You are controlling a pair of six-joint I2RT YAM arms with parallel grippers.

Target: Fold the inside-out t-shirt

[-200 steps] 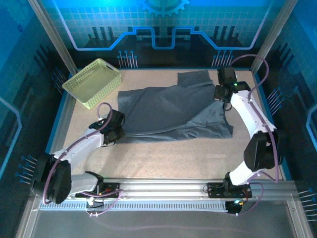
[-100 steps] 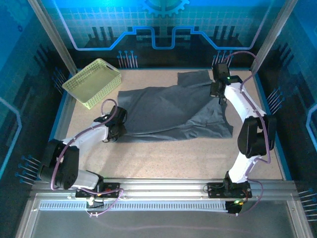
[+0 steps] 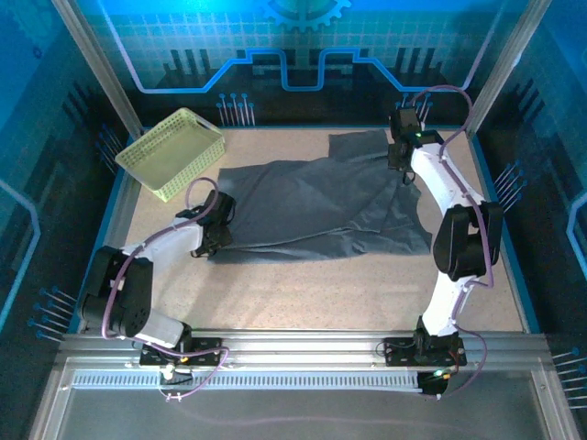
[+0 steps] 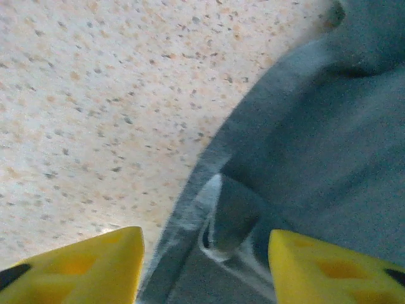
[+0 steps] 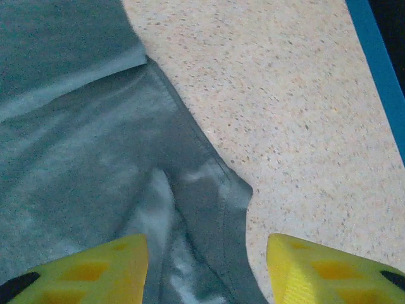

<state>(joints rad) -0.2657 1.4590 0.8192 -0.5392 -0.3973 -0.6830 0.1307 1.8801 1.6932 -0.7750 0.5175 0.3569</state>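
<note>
The t-shirt [image 3: 312, 206] was just released; flattening is not done yet. Spread: left gripper [image 4: 204, 256] at its left corner, right gripper [image 5: 207, 256] at its far-right edge.

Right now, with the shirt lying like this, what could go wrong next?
1. The left pincer stands open over a bunched edge of the shirt; closing there may grab several layers or just one.
2. The right pincer is open at a hem corner beside bare table; a slight miss grabs nothing.
3. The basket sits close to the shirt's far left corner; a swung fold could knock it.
</note>
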